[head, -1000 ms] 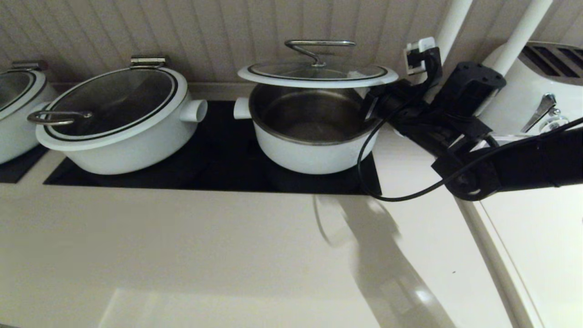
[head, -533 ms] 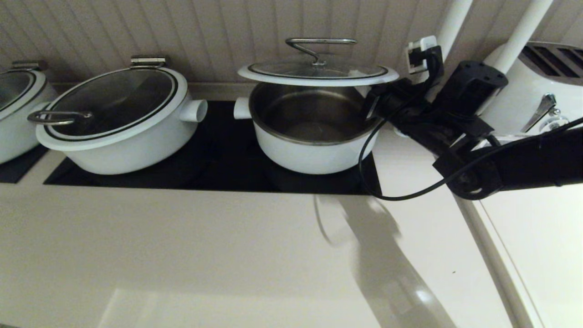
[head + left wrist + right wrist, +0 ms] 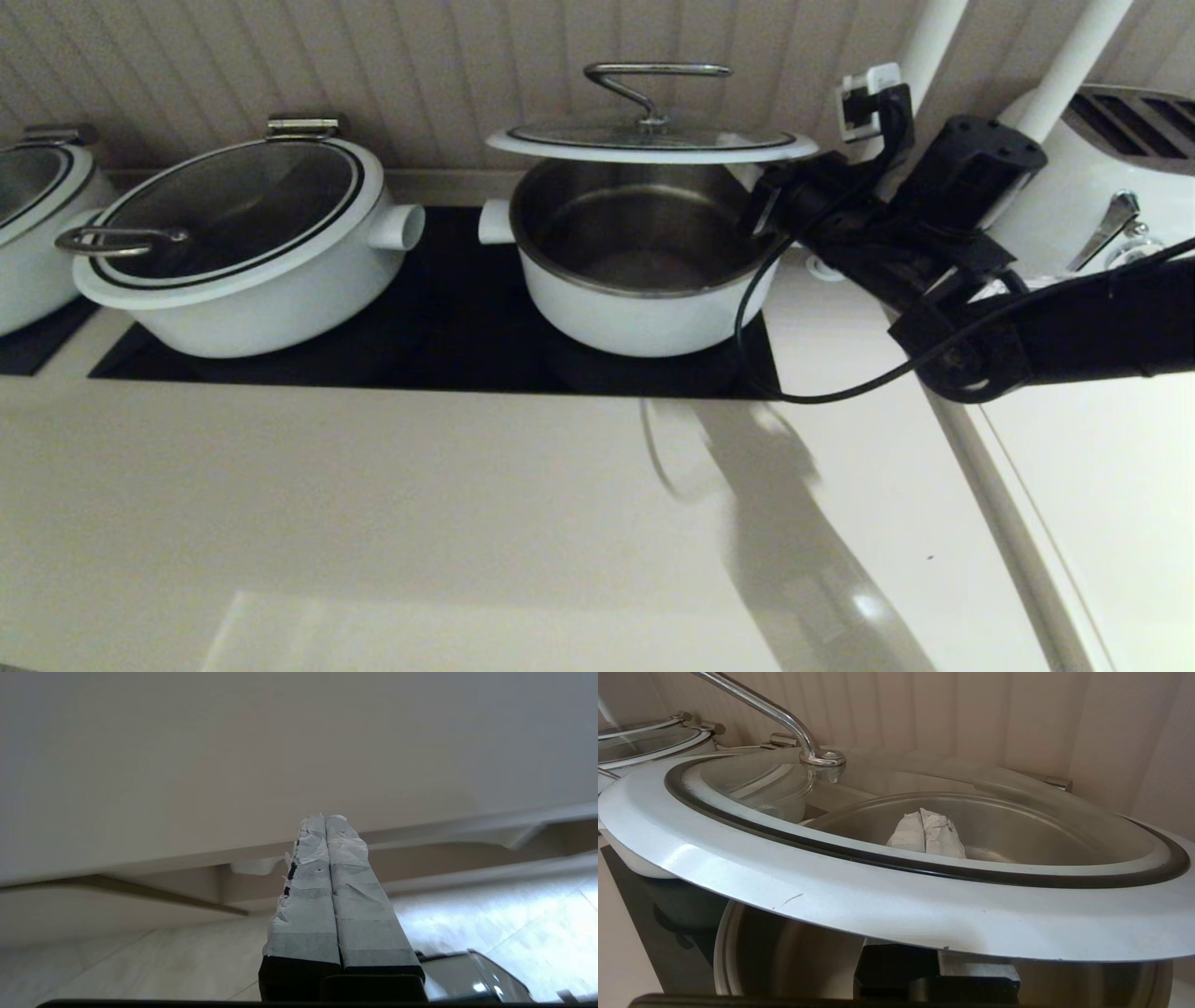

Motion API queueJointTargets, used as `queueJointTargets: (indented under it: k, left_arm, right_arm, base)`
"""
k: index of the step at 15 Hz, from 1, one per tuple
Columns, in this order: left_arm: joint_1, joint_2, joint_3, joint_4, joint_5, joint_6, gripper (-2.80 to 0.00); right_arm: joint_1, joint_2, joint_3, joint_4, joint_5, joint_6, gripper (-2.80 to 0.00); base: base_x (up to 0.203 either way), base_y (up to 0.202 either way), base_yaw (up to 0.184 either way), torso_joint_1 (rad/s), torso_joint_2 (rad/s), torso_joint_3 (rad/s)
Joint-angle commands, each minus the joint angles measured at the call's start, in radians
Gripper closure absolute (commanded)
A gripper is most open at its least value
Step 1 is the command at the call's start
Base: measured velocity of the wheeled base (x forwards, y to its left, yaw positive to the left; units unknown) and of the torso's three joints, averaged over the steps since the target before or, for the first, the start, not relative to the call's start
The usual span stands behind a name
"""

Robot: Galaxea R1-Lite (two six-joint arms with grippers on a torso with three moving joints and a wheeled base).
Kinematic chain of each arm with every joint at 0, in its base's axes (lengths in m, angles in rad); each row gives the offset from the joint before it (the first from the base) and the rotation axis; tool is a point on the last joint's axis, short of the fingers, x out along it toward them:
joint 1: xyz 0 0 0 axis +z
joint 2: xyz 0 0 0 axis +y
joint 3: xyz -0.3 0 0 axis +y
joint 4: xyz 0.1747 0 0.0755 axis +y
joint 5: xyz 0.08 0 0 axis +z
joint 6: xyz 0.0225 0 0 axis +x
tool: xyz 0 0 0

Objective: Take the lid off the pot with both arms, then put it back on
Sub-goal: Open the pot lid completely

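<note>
The white pot [image 3: 644, 308] with a steel inside stands on the black hob, a stub handle [image 3: 495, 222] on its left side. The glass lid [image 3: 653, 145] with its white rim and steel bar handle [image 3: 653, 75] hangs above the pot, clear of the rim at the front. My right arm [image 3: 934, 243] reaches in from the right, under the lid's right edge. In the right wrist view the right gripper [image 3: 924, 828] is shut, its taped tips seen through the glass beneath the lid [image 3: 878, 905]. My left gripper [image 3: 325, 817] is shut and empty, out of the head view.
A wider white pot [image 3: 233, 243] with a loop-handled lid stands left of the pot, and another pot [image 3: 28, 215] is at the far left. A white appliance [image 3: 1102, 187] stands at the right. A black cable [image 3: 794, 401] loops over the hob [image 3: 448, 327] by the pot.
The lid has risen a little higher above the pot, and the right arm under its right edge has risen with it.
</note>
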Motion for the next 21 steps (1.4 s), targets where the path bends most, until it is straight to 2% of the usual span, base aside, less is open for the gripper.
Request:
queueJointTargets:
  k: [1,3,10,12,21]
  left_arm:
    - [0.07,0.002,0.0,-0.001,0.0,0.0,0.0]
    - [0.133,-0.041,0.0,-0.001,0.0,0.0,0.0]
    - [0.136,-0.277,0.0,0.0,0.003,-0.006,0.0]
    - [0.134,-0.279,0.0,0.0,0.006,-0.026,0.0]
    - [0.133,-0.279,0.0,0.0,0.006,-0.026,0.0]
  right_arm:
    - [0.001,-0.001,-0.001,-0.007,0.002,0.0,0.0]
    - [0.001,-0.001,-0.001,-0.007,0.003,0.0,0.0]
    - [-0.001,-0.001,-0.003,-0.01,0.004,0.0,0.0]
    - [-0.001,0.001,-0.015,-0.01,0.004,0.0,0.0]
    - [-0.001,-0.001,-0.052,-0.012,-0.003,0.0,0.0]
  base:
    - [0.0,0.0,0.0,0.0,0.0,0.0]
    - [0.0,0.0,0.0,0.0,0.0,0.0]
    - [0.0,0.0,0.0,0.0,0.0,0.0]
    - [0.0,0.0,0.0,0.0,0.0,0.0]
    - [0.0,0.0,0.0,0.0,0.0,0.0]
